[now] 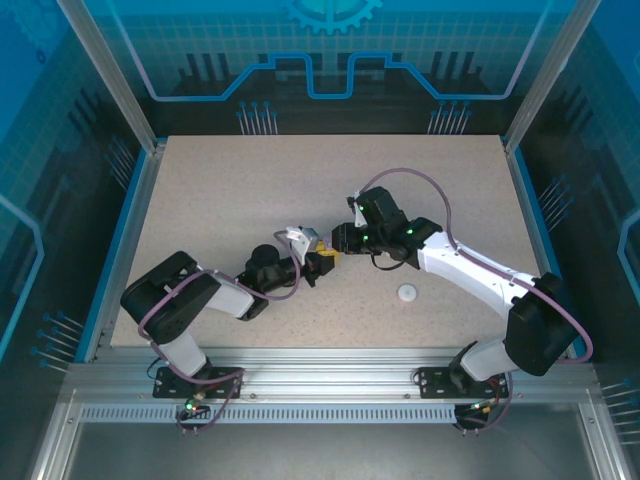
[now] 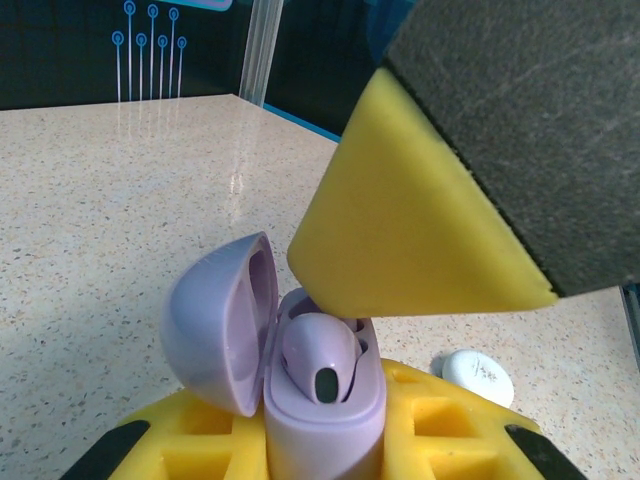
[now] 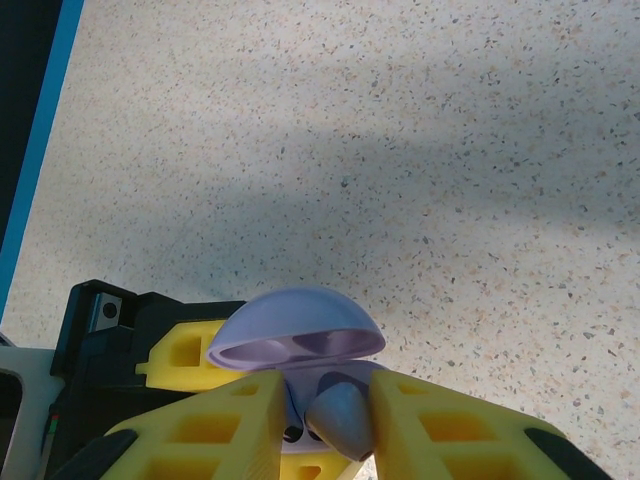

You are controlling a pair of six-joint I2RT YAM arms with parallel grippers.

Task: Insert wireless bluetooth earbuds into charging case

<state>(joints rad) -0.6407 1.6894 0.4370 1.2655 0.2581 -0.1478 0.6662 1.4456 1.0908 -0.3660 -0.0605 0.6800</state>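
The left gripper [image 2: 320, 452] is squeezed tight on the sides of the little purple charging case [image 2: 325, 425] and holds it up off the table [image 2: 120, 200]. The lid [image 2: 215, 320] is flipped open to one side. A pale purple earbud [image 2: 320, 352] sits down in the case, and it looks like it is in its hole or almost there. The right gripper [image 3: 330, 400] is right on top of it, with a yellow finger on each side of the earbud. There is a small gap beside the earbud, so I cannot tell if the gripper is pinching it or is just loose around it. A small white round thing [image 2: 478, 377] lies on the table a little way off. I think the earbud is very light and hard, and smooth like a pebble, so it could slip or pop out if it is squeezed too much. The best place to hold it is the fat round part, with a soft pinch. The case is light and slippery too. It should be held by its body, not by the lid, because the lid swings on a thin hinge. A gentle push down should seat the earbud.
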